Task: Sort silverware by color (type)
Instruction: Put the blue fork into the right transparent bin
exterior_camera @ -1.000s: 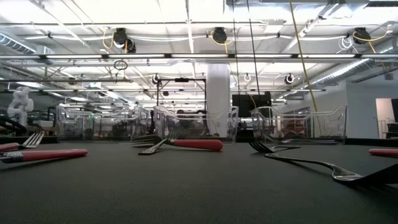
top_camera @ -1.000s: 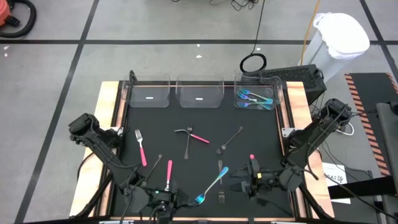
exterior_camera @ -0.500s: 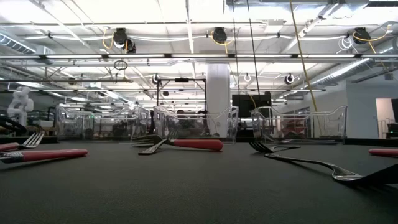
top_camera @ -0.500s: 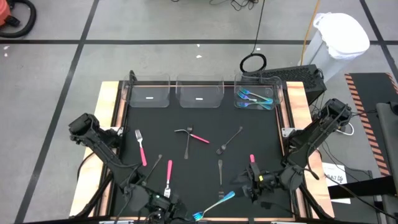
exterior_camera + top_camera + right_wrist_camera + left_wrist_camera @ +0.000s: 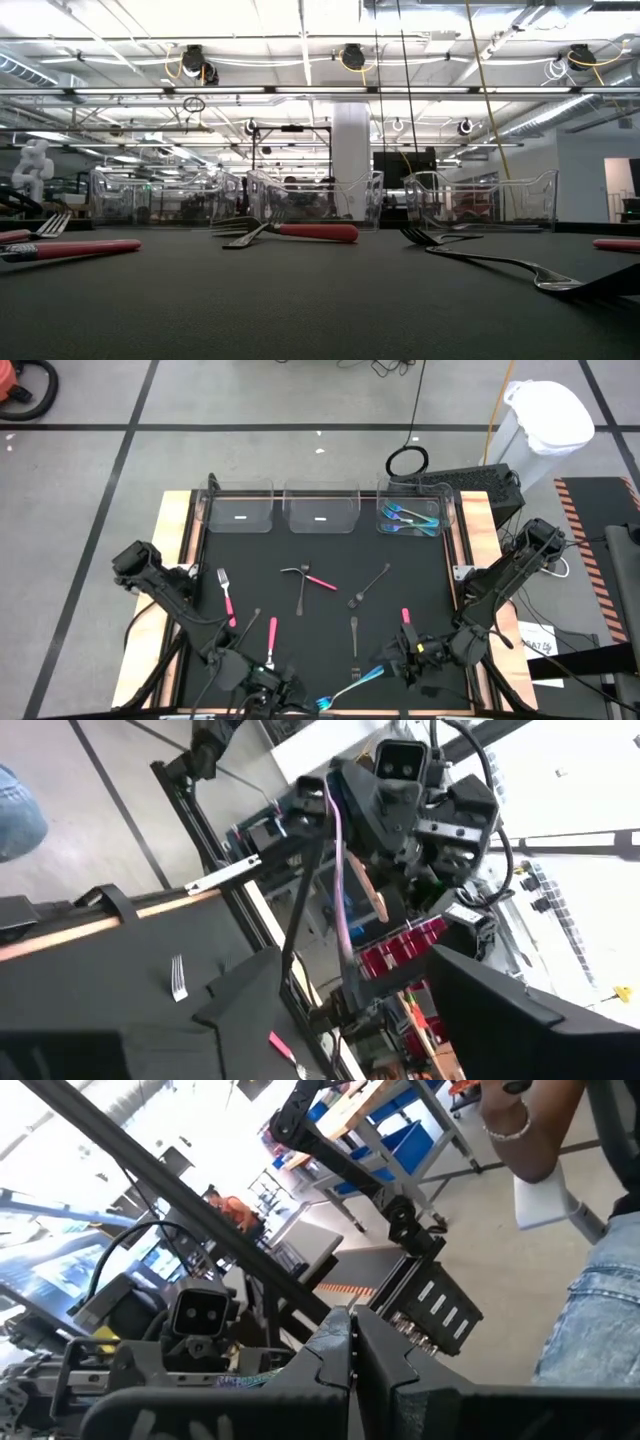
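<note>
Black matting covers the bench [image 5: 420, 585], with three clear plastic bins [image 5: 320, 510] along its far edge; the rightmost holds teal pieces. A slim teal-handled fork [image 5: 350, 688] is held in the air at the near edge between both arms. It looks light, stiff and slick, so the handle's middle seems the best hold. The right end effector [image 5: 393, 657] sits at the handle tip, fingers apart. The left end effector [image 5: 262, 685] is at the tines, fingers together, holding the fork. No legible writing shows.
</note>
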Robot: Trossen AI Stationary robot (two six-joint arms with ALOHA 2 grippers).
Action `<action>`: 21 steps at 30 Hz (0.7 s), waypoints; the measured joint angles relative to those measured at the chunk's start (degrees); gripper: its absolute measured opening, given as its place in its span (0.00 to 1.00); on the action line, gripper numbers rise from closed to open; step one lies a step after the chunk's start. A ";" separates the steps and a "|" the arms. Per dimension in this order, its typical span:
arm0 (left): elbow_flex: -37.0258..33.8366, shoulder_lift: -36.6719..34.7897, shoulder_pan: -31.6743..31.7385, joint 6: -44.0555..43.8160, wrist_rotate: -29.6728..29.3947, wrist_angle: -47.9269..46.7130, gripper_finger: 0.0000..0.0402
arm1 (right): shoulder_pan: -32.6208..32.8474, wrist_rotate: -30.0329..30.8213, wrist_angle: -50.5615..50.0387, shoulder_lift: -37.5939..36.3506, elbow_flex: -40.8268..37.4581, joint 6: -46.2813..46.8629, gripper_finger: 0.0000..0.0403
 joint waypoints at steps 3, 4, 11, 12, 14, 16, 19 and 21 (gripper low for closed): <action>0.00 0.00 0.52 -0.86 1.51 0.00 0.00 | 0.02 -1.10 0.57 0.00 0.00 0.44 0.58; 0.00 0.00 0.67 -1.19 1.96 -0.04 0.00 | 0.02 -1.14 0.81 0.00 0.00 0.46 0.57; 0.00 0.00 1.09 -1.49 2.35 -0.18 0.00 | 0.00 -1.29 1.00 0.00 0.00 0.61 0.53; -0.02 0.00 1.09 -1.49 2.36 -0.18 0.00 | 0.02 -1.46 0.98 0.00 0.00 0.61 0.53; -0.02 0.00 1.11 -1.49 2.35 -0.21 0.00 | 0.00 -2.60 1.01 0.00 0.00 0.62 0.52; -0.02 0.00 1.11 -1.49 2.35 -0.20 0.00 | 0.00 -3.80 1.39 0.02 0.00 0.62 0.51; -0.02 0.00 1.11 -1.49 2.35 -0.22 0.00 | 0.02 -4.10 2.10 0.02 0.00 0.85 0.49; -0.02 0.00 1.09 -1.49 2.35 -0.22 0.00 | 0.00 -4.07 2.09 0.02 0.00 0.85 0.48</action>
